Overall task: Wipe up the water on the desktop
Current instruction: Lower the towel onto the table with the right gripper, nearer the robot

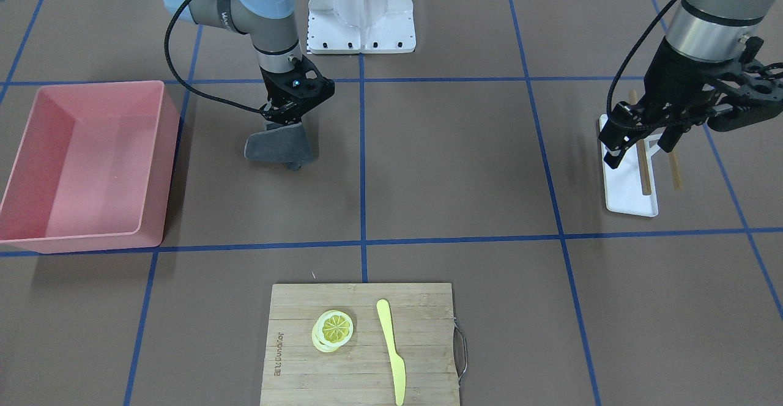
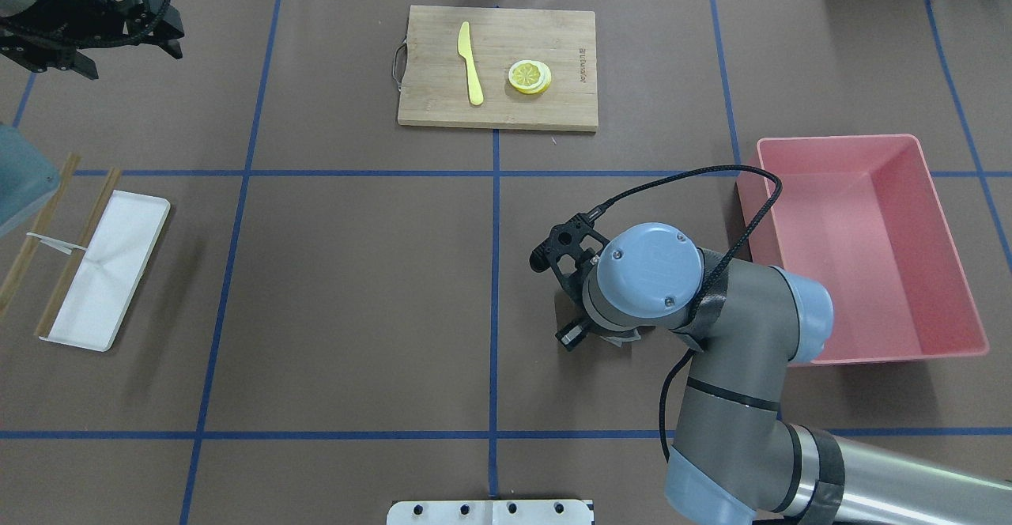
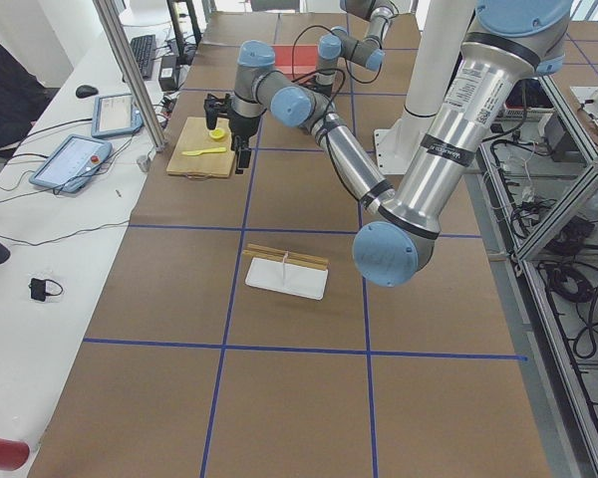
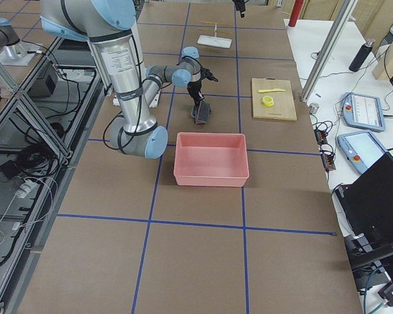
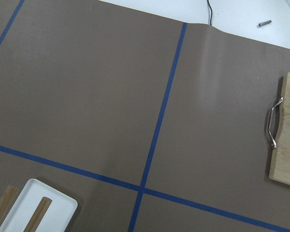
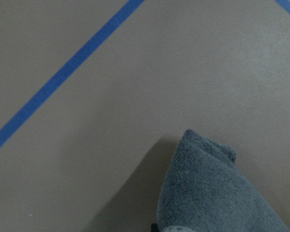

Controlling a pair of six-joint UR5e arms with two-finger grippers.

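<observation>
My right gripper [image 1: 286, 118] is shut on a grey cloth [image 1: 278, 146]. The cloth hangs down and its lower edge is at the brown desktop [image 1: 452, 161], just right of the pink bin in the front view. The right wrist view shows the cloth's tip [image 6: 208, 193] on the bare desktop beside a blue tape line. In the overhead view my own wrist hides most of the cloth [image 2: 621, 341]. I see no water on the desktop. My left gripper [image 1: 639, 149] is open and empty, high above the table near the white tray.
A pink bin [image 1: 85, 161] stands beside the right arm. A bamboo cutting board [image 1: 361, 345] holds lemon slices [image 1: 333, 329] and a yellow knife [image 1: 391, 351]. A white tray [image 1: 630, 189] with chopsticks lies on the left arm's side. The robot's white base plate [image 1: 361, 33] is at the table's edge.
</observation>
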